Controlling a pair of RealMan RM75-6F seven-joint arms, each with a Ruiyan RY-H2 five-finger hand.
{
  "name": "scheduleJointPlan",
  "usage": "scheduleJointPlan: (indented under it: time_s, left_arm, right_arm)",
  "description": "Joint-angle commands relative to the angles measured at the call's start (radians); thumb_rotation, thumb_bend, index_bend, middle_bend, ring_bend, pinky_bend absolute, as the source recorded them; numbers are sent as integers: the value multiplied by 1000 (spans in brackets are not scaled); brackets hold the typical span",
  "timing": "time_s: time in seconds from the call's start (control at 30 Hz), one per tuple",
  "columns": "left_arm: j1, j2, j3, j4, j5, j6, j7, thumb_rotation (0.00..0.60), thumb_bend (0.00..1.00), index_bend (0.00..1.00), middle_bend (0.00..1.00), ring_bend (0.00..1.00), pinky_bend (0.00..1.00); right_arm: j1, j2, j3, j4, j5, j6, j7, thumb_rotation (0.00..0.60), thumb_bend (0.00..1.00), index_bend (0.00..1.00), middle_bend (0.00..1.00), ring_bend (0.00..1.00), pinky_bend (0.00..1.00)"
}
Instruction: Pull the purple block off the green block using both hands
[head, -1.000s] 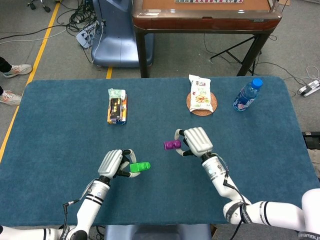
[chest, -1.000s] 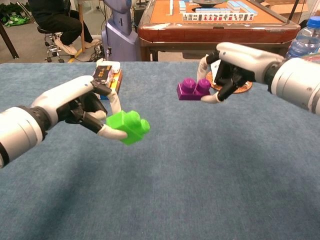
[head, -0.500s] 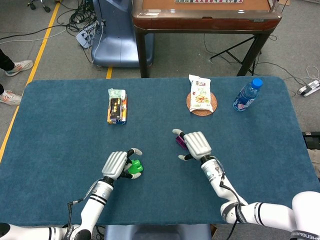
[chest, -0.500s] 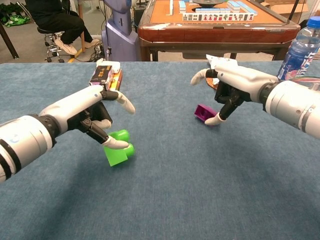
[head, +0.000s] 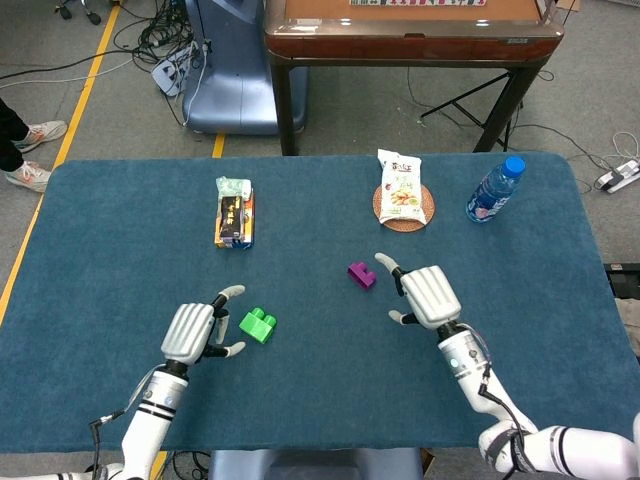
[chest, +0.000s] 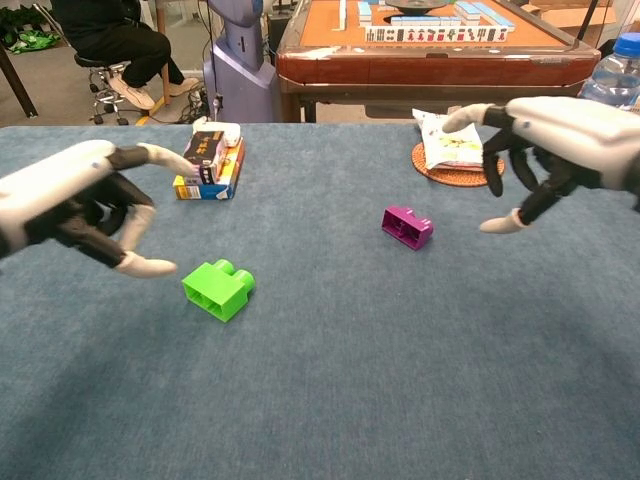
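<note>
The green block (head: 258, 325) (chest: 218, 289) lies on the blue table, apart from the purple block (head: 361, 273) (chest: 407, 226), which lies on its side further right. My left hand (head: 195, 330) (chest: 85, 204) hovers just left of the green block with fingers spread, holding nothing. My right hand (head: 428, 295) (chest: 545, 150) is to the right of the purple block, fingers apart and empty. Neither hand touches a block.
A yellow and black box (head: 235, 214) (chest: 208, 162) lies at the back left. A snack packet on a round coaster (head: 403, 192) (chest: 447, 148) and a blue-capped water bottle (head: 494, 190) (chest: 611, 80) stand at the back right. A wooden table (head: 410, 35) stands beyond.
Both hands let go of their blocks and drew outward, the left hand to the left and the right hand to the right. The green and purple blocks now lie free on the table.
</note>
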Motion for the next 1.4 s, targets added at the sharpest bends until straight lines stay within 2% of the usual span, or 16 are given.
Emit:
scheduleJointPlan:
  time_s: [0.03,0.2,0.33,0.43,0.6,0.8,1.0,1.17,1.4]
  left_arm:
    - [64,67,43,18,64,85,15,600,95,228,523,545,872]
    - [135,149,61,44,107,180,23,600,95,223,379,374,660]
    - [178,223,71,38,108,206,15,600,95,214,311,292,526]
    - [211,277,81,28,115,225,4,600,95,213,288,257,454]
    - [251,332,100,38,143,245,-2,600,95,213,257,211,374]
    - [290,382,132,65,167,230,-42,600,95,213,241,198,358]
    - [327,391,154,96,206,234,-69,600,95,213,241,198,358]
    - [334,396,149,97,220,226,-51,600,95,214,241,198,358]
    - [344,414,135,67,225,216,-45,600,95,213,241,198,358]
  right_arm:
    - [-42,40,-32,-6,-43,40,-10,600,0,133,413,480,645]
    - [-121,81,-59,10,-97,137,-3,600,0,134,350,402,544]
    - [-176,124,-75,7,-133,189,50,600,0,147,340,379,467]
    - [-224,150,-86,19,-163,243,70,600,0,167,340,372,425]
    - [-290,176,-98,34,-194,304,113,600,0,185,340,368,416]
    - [-357,187,-103,62,-199,342,147,600,0,191,340,363,415]
    - [-413,187,-83,86,-192,387,142,600,0,203,340,363,415]
    - [-447,170,-58,117,-184,424,102,600,0,204,340,363,415]
    - [-491,171,-42,141,-181,446,124,600,0,208,340,363,415]
